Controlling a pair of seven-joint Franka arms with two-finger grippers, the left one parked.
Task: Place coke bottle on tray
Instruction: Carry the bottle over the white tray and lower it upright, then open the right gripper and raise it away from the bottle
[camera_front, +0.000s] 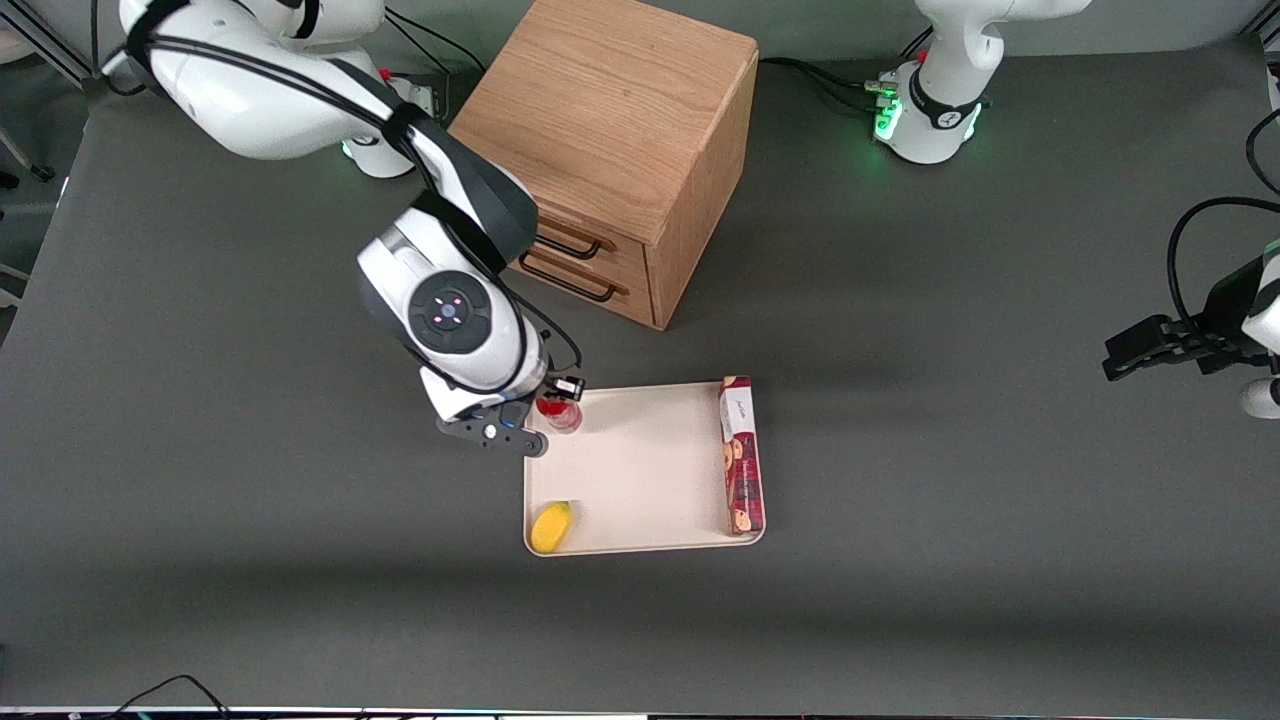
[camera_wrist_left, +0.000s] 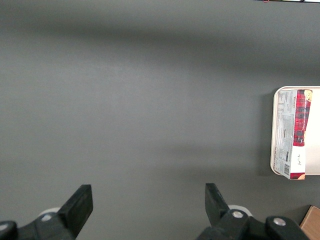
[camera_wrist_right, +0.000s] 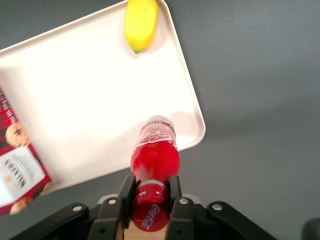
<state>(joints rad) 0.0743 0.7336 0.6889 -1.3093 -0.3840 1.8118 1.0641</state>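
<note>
The coke bottle (camera_wrist_right: 155, 155), small, red, with a red cap and white script, hangs upright in my right gripper (camera_wrist_right: 150, 192), whose fingers (camera_wrist_right: 126, 197) clamp it just below the cap. Its base is over a corner of the cream-white tray (camera_wrist_right: 90, 100), near the rim; I cannot tell if it touches. In the front view the gripper (camera_front: 548, 398) is at the tray's (camera_front: 640, 460) corner nearest the cabinet, toward the working arm's end, and only part of the bottle (camera_front: 560, 412) shows beneath it.
On the tray lie a yellow banana-like fruit (camera_front: 552, 526) at the corner nearest the front camera and a long red biscuit box (camera_front: 741, 455) along the edge toward the parked arm. A wooden two-drawer cabinet (camera_front: 615, 150) stands farther from the camera than the tray.
</note>
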